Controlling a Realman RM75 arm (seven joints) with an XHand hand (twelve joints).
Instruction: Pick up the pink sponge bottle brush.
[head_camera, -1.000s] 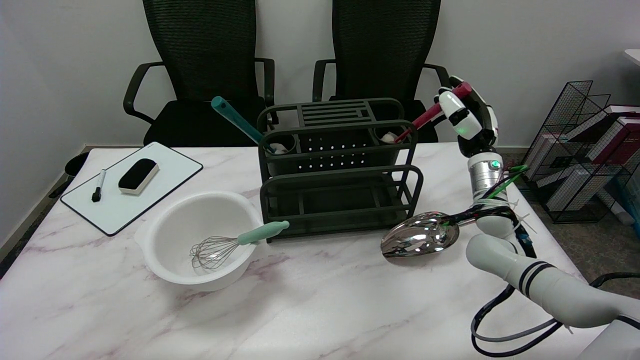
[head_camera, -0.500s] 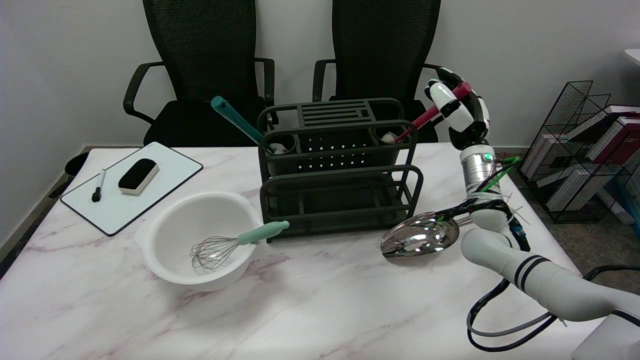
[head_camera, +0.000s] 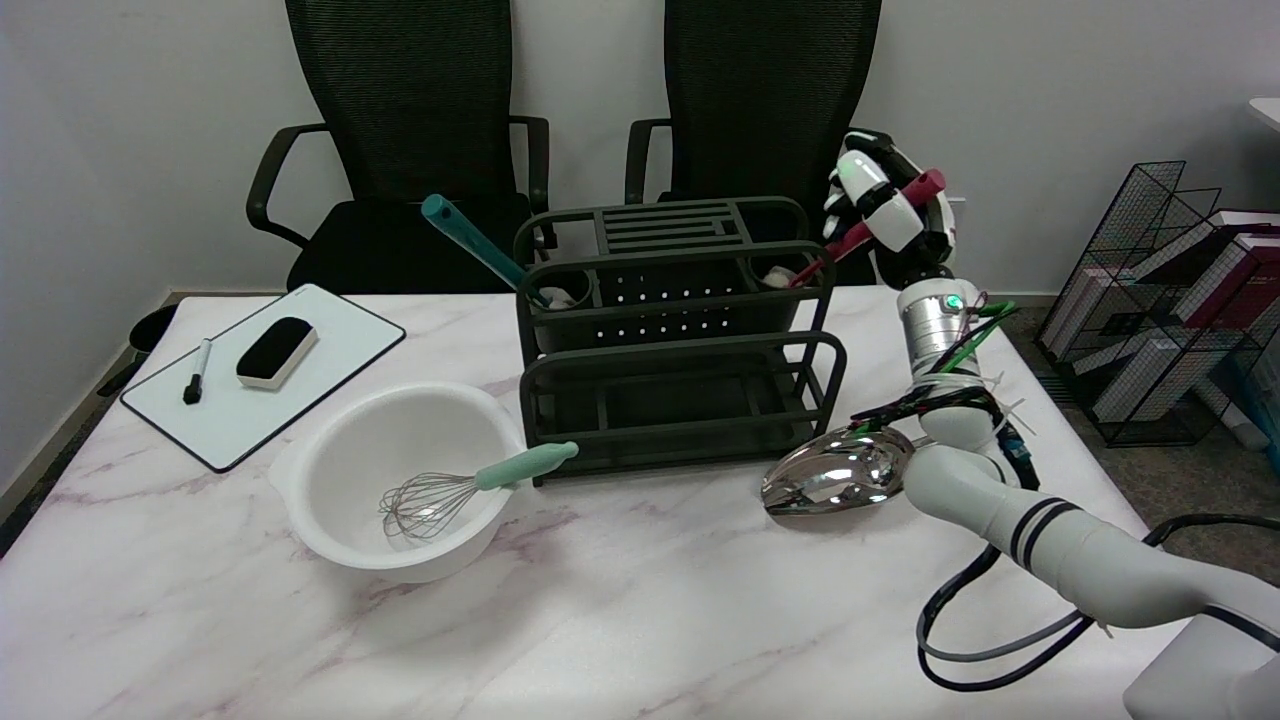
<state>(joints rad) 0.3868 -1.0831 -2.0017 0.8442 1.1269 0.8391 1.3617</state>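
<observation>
The right hand (head_camera: 888, 212) is raised at the counter's far right edge, fingers half open around the pink brush handle (head_camera: 858, 233). The brush leans from the right cup of the dark green rack (head_camera: 680, 340), sponge end inside.

whisk (head_camera: 440, 496) in bowl (head_camera: 330, 440), rack (head_camera: 680, 340) behind, scoop (head_camera: 838, 473) perhaps touching arm

Right hand (head_camera: 890, 215): moved leftward along the brush handle (head_camera: 905, 191) toward the rack (head_camera: 680, 330), fingers now partly closed around it. Forearm: shifted left, now covering more of the metal scoop (head_camera: 835, 472).
</observation>
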